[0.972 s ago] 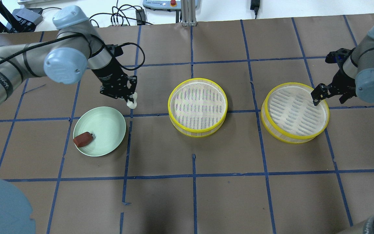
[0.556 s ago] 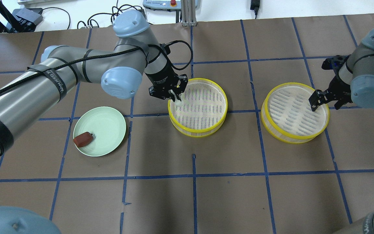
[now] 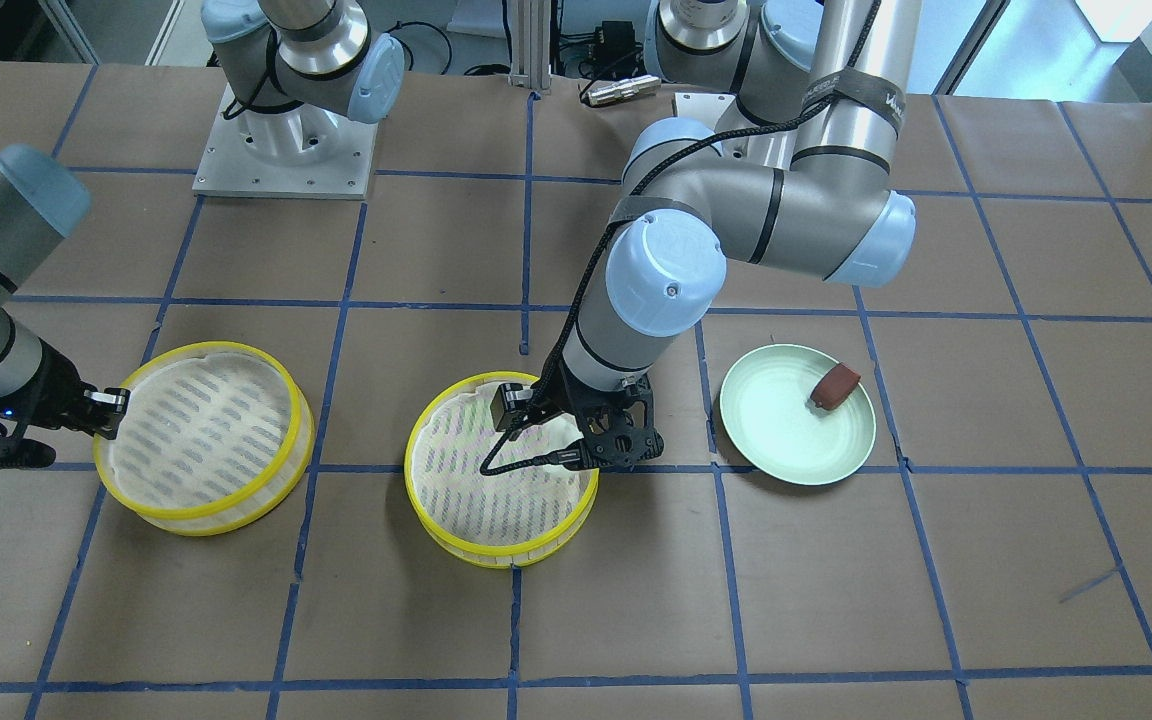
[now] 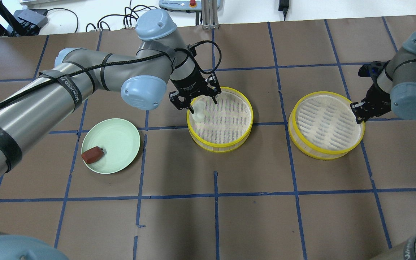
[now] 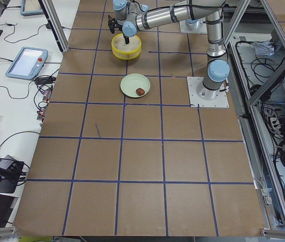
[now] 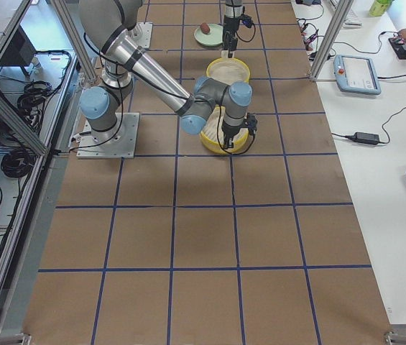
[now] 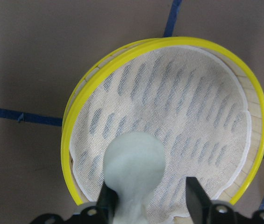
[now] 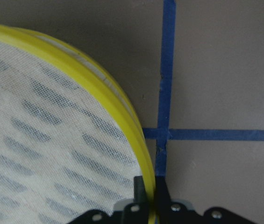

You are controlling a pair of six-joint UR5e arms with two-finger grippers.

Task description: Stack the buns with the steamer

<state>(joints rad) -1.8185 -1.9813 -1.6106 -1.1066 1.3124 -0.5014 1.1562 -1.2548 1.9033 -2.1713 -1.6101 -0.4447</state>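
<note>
Now | my left gripper (image 7: 150, 200) wide to drop white bun (image 7: 134, 163) at tray's (image 4: 229, 124) 9 o'clock | right gripper (image 8: 148, 186) pinches second tray's (image 4: 323, 122) 3 o'clock rim, likely to stack.

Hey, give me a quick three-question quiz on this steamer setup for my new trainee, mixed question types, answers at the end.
1. True or false: the reddish-brown bun lies in a steamer tray.
2. What does the right gripper clamp? A) a cable B) a steamer tray's yellow rim C) nothing
3. Fill in: the white bun is below the ___ gripper.
Key: 1 false, it lies on the green plate. 2 B. 3 left gripper.
</note>
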